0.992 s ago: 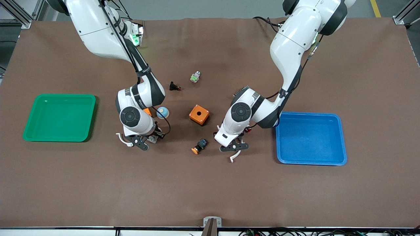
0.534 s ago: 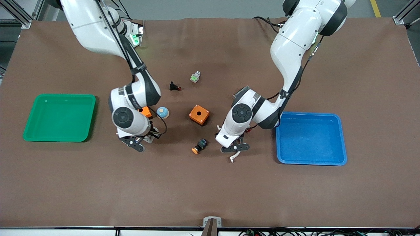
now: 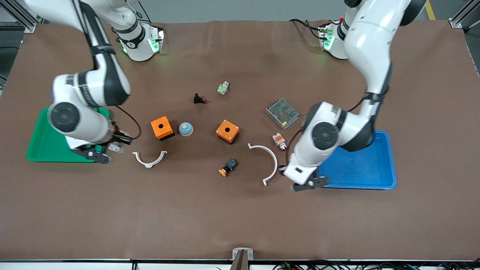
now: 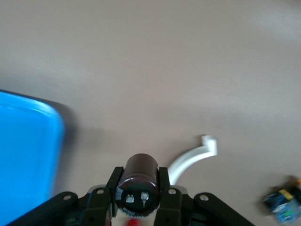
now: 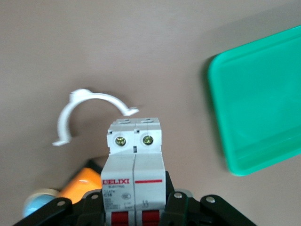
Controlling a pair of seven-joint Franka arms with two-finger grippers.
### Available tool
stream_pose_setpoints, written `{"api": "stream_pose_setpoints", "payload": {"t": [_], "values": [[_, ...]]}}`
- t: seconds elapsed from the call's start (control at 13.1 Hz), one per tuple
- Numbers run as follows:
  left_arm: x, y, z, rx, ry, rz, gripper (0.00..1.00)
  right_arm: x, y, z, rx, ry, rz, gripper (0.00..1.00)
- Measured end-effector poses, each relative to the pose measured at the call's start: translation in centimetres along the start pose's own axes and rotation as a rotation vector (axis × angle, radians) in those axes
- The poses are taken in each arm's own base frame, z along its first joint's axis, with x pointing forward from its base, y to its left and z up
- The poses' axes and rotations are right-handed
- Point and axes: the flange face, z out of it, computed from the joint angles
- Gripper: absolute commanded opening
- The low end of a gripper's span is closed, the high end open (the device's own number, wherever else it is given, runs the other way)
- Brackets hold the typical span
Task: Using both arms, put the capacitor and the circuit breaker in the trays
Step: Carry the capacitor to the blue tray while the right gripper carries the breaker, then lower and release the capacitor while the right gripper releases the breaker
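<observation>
My left gripper (image 3: 310,183) is shut on the capacitor (image 4: 138,181), a stubby dark cylinder with two pale dots on its end. It hangs over the mat right beside the blue tray (image 3: 360,170), at the tray's corner; the tray's rim also shows in the left wrist view (image 4: 28,146). My right gripper (image 3: 98,154) is shut on the circuit breaker (image 5: 134,162), a light-grey block with red switches. It hangs over the mat beside the green tray (image 3: 45,150), whose corner also shows in the right wrist view (image 5: 256,117). In the front view both held parts are mostly hidden by the grippers.
Two orange boxes (image 3: 162,128) (image 3: 227,131), a blue-domed part (image 3: 185,128), two white curved clips (image 3: 150,159) (image 3: 268,161), a black-blue part with an orange cap (image 3: 228,167), a white-orange lamp part (image 3: 279,140), a mesh-covered box (image 3: 282,113) and a black button part (image 3: 199,99) lie mid-table.
Both arms have swung outward from mid-table with their parts. The right gripper went to the green tray, the left gripper to the blue tray. The clips and other parts are uncovered.
</observation>
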Motion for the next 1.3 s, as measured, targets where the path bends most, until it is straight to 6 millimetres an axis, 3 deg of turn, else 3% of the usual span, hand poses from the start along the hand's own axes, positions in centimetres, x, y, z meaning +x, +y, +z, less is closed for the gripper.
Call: {"api": "stream_pose_setpoints", "payload": {"t": [0.15, 0.31, 0.46, 0.69, 0.84, 0.92, 0.99, 1.07, 1.14, 1.3], "values": [[1.2, -5.9, -0.2, 0.027, -0.028, 0.058, 0.0, 0.7, 6.1, 1.6, 0.029, 0.003, -0.065, 0.04], [1.7, -11.8, 2.1, 0.065, -0.074, 0.088, 0.0, 1.5, 11.5, 4.6, 0.055, 0.024, -0.134, 0.05], [1.4, -16.3, 5.5, 0.113, -0.075, 0.098, 0.0, 2.3, 17.2, 7.5, 0.073, 0.059, -0.199, 0.05], [-0.4, -20.1, 10.5, 0.126, -0.109, 0.075, 0.0, 2.6, 23.7, 11.9, 0.082, 0.083, -0.258, 0.07], [-1.0, -21.3, 11.8, 0.131, -0.134, 0.066, 0.03, 2.6, 24.9, 15.3, 0.082, 0.085, -0.272, 0.18], [-1.4, -21.4, 12.1, 0.133, -0.143, 0.066, 0.1, 2.6, 24.8, 16.9, 0.082, 0.072, -0.275, 0.24], [-1.5, -21.4, 12.1, 0.134, -0.144, 0.069, 0.26, 2.5, 24.5, 18.2, 0.083, 0.056, -0.28, 0.31], [-1.6, -21.4, 12.0, 0.135, -0.144, 0.07, 0.72, 2.5, 24.2, 19.1, 0.085, 0.04, -0.284, 0.35], [-1.7, -21.3, 12.1, 0.135, -0.147, 0.071, 0.99, 2.5, 24.0, 19.8, 0.086, 0.029, -0.287, 0.44], [-1.7, -21.3, 12.1, 0.134, -0.145, 0.073, 1.0, 2.4, 23.9, 20.3, 0.086, 0.021, -0.289, 0.62]]}}
